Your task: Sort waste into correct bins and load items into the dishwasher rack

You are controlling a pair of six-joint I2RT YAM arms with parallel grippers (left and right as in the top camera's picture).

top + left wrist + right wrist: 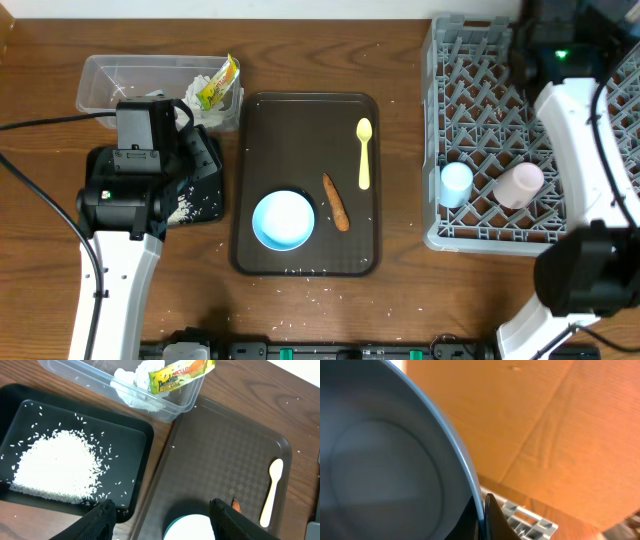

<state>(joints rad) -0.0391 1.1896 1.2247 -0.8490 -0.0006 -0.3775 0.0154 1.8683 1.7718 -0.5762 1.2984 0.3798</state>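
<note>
My left gripper (167, 521) is open and empty above the edge between the black tray (145, 455), which holds a rice pile (55, 467), and the brown serving tray (300, 130). The clear tub (175, 410) holds the tissue (132, 385) and the wrapper (175, 375). The light-blue bowl (283, 219), the carrot (336, 202) and the yellow spoon (364, 152) lie on the serving tray. My right gripper (482, 512) is shut on the rim of the plate (380, 460) over the rack (480, 90). The blue cup (456, 184) and the pink cup (518, 185) sit in the rack.
Loose rice grains (300, 290) are scattered on the wooden table in front of the serving tray. A cardboard surface (560, 420) fills the right wrist view behind the plate. A rack corner (525, 520) shows under the plate.
</note>
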